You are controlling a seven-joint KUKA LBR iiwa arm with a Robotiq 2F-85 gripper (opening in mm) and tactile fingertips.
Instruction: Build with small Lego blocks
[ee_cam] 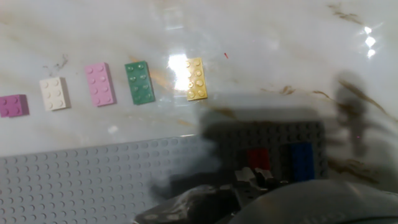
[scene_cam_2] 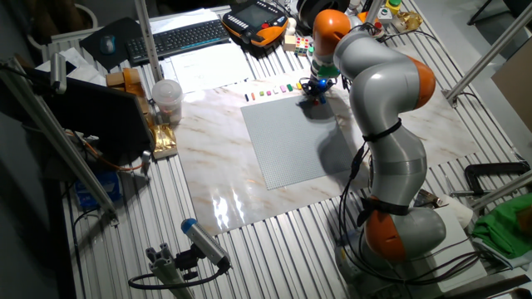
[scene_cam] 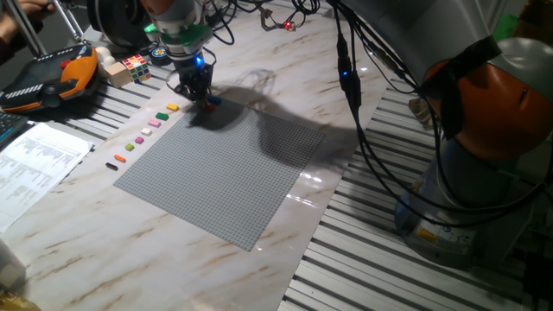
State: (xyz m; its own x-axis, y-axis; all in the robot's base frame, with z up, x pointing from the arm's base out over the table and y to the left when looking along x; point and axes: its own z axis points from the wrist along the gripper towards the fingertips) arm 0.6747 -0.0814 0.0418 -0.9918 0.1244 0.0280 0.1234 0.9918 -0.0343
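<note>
The grey baseplate (scene_cam: 233,173) lies in the middle of the marble table. A red brick (ee_cam: 258,158) and a blue brick (ee_cam: 303,160) sit side by side on its far corner; they also show in one fixed view (scene_cam: 211,102). My gripper (scene_cam: 195,90) hangs just above that corner, next to the red brick. In the hand view its blurred fingertips (ee_cam: 256,179) look closed together with nothing between them. Loose bricks lie in a row on the table beside the plate: yellow (ee_cam: 196,78), green (ee_cam: 139,81), pink (ee_cam: 99,83), white (ee_cam: 53,93), magenta (ee_cam: 13,105), lime green, then orange (scene_cam: 130,147) and black (scene_cam: 111,165).
A multicoloured puzzle cube (scene_cam: 135,65) and a wooden block (scene_cam: 117,73) stand behind the brick row. An orange-black pendant (scene_cam: 47,79) and a paper sheet (scene_cam: 34,160) lie at the left. Cables (scene_cam: 346,78) hang over the table's far right. A cup (scene_cam_2: 166,98) stands by the table edge.
</note>
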